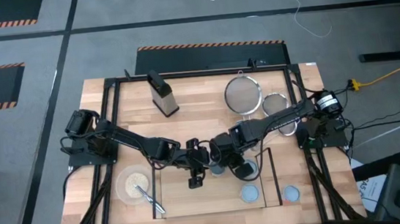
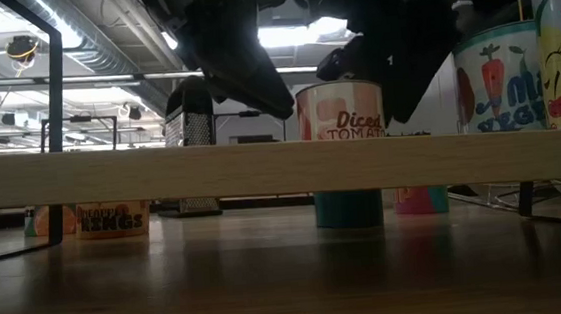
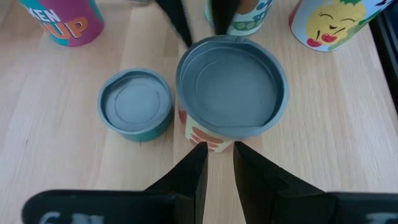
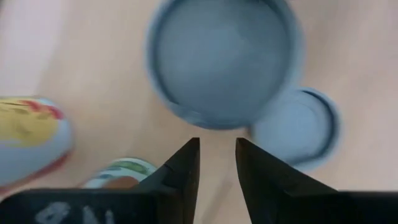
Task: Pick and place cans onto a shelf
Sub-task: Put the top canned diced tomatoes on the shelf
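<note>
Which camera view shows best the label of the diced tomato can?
The low view: the diced tomato can stands on the shelf, lettering readable. The left wrist view shows mainly its lid; in the high view the arms hide it.

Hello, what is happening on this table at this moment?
A two-armed robot is putting cans on a low wooden shelf. Both grippers hang over the shelf's middle, the left gripper and the right gripper on either side of one tomato can standing on the board. Neither holds it; their fingers are slightly apart. A shorter teal can stands beside it, and more cans wait nearby.
</note>
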Robot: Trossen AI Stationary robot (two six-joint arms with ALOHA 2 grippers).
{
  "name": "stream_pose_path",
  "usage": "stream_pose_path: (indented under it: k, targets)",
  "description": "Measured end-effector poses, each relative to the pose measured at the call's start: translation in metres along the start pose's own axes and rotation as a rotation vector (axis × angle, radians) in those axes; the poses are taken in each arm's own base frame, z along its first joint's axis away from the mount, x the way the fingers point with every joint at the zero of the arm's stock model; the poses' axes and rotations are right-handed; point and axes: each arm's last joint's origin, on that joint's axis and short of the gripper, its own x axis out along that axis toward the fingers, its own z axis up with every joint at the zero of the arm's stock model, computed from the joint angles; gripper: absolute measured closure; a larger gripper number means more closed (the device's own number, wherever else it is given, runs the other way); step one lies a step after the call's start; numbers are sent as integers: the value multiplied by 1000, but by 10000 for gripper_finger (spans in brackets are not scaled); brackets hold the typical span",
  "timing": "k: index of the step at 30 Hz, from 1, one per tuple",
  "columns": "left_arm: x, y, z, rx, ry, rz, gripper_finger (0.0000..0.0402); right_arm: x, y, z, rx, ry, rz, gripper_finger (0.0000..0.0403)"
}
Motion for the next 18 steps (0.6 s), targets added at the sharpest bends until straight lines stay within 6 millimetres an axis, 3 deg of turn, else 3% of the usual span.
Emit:
stream_pose_path:
  k: [18]
  targets:
    - [0, -1, 4, -7, -35, -10, 331, 0, -2, -2, 1, 32, -65, 296]
